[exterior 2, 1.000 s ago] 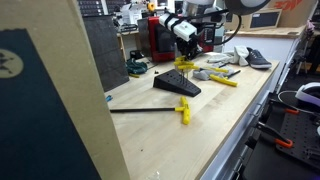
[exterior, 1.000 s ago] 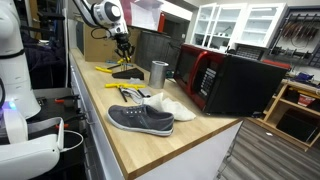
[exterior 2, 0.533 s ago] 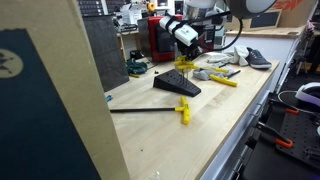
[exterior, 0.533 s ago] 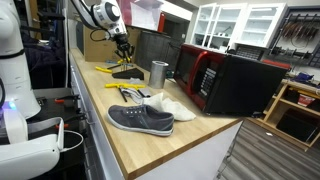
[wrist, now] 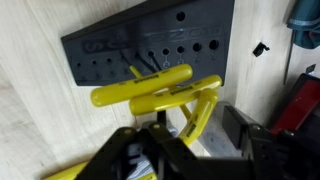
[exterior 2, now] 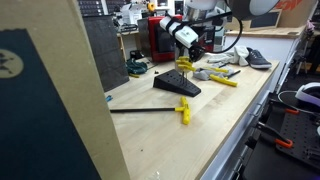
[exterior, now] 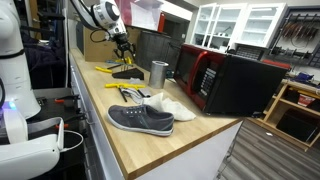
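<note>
A black wedge-shaped key holder (wrist: 150,40) with rows of holes stands on the wooden bench (exterior: 190,135), seen in both exterior views (exterior: 127,73) (exterior 2: 177,85). Yellow T-handle keys (wrist: 140,88) stick up out of it. My gripper (wrist: 195,128) hangs just above the holder (exterior: 124,47) (exterior 2: 185,48). Its jaws are open, and one slanted yellow handle (wrist: 192,112) lies in the gap between them. The dark right finger (wrist: 240,125) stands apart from that handle. How close the left finger comes is hidden by the gripper body.
A loose yellow T-handle key (exterior 2: 183,110) with a long black shaft lies in front of the holder. Nearby are a metal cup (exterior: 158,73), more yellow tools (exterior: 125,90), a grey shoe (exterior: 140,119) and a red-and-black microwave (exterior: 235,80). A cardboard panel (exterior 2: 50,100) blocks the left foreground.
The jaws have spread apart from the narrow stance they had over the yellow handle. The gripper has stayed at the same height above the holder. Nothing else has moved.
</note>
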Controlling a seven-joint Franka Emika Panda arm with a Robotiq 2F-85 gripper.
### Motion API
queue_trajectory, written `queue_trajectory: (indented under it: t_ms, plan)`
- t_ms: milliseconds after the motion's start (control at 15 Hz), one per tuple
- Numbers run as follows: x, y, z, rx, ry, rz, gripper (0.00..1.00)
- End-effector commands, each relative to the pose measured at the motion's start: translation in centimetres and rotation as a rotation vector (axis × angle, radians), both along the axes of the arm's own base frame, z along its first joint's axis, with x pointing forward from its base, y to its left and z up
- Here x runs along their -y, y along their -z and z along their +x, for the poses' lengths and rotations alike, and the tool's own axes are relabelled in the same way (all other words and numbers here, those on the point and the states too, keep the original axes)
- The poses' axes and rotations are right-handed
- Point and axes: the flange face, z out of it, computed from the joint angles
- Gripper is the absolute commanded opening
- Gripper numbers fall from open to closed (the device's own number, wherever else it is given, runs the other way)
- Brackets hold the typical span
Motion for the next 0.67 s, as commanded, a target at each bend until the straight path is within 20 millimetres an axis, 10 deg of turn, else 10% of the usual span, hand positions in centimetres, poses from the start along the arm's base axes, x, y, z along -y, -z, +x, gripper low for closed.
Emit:
queue_trajectory:
  t_ms: [0, 600]
  plan:
    - [0.3, -2.0, -0.5, 0.085, 0.082, 0.075, 0.94]
    - [-2.9, -3.2, -2.2, 0.120, -0.102, 0.090, 1.00]
